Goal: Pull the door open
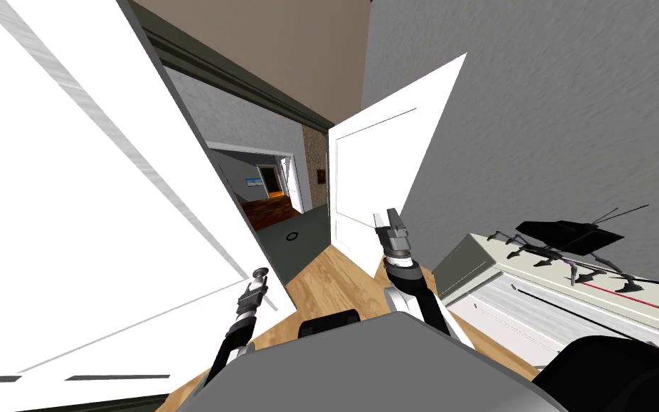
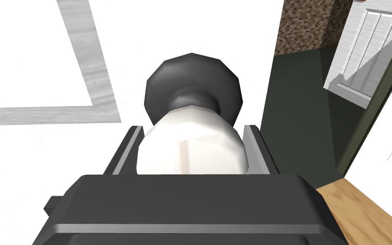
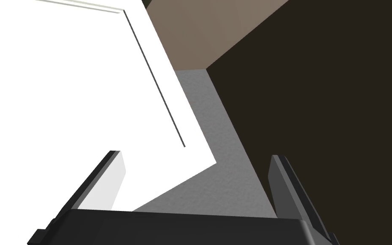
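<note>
The left gripper point(image 2: 194, 127) is at the knob point(image 2: 191, 144), with one thin finger point(image 2: 125, 149) pressed against each side of its pale, rounded head. It is pinching the knob rather than standing spread. The knob's long axis runs straight out from the door face toward the gripper's dark body, so the hand meets it end on. A narrow dark neck joins the head to a round dark plate point(image 2: 193, 81) that sits flat on the door.

The door point(image 1: 92, 214) is a plain white panel with grey inset lines. In the head view it fills the robot's left side and stands swung well off its frame. Its free edge lies just beside the knob, and past that edge a dark green floor point(image 2: 301, 119) shows through the opening. A strip of wooden floor point(image 1: 328, 282) runs between the door and the robot.

The left arm is the one engaged. Any further pull will probably have to follow the door's arc toward the robot's side, with the grip held square on the knob so the smooth head does not slip out.

The right gripper point(image 1: 385, 217) is raised in front of the chest, well apart from the knob, with its fingers spread and nothing between them. Beyond it stands a second white door point(image 1: 385, 164), and farther off a hallway point(image 1: 278, 186).
</note>
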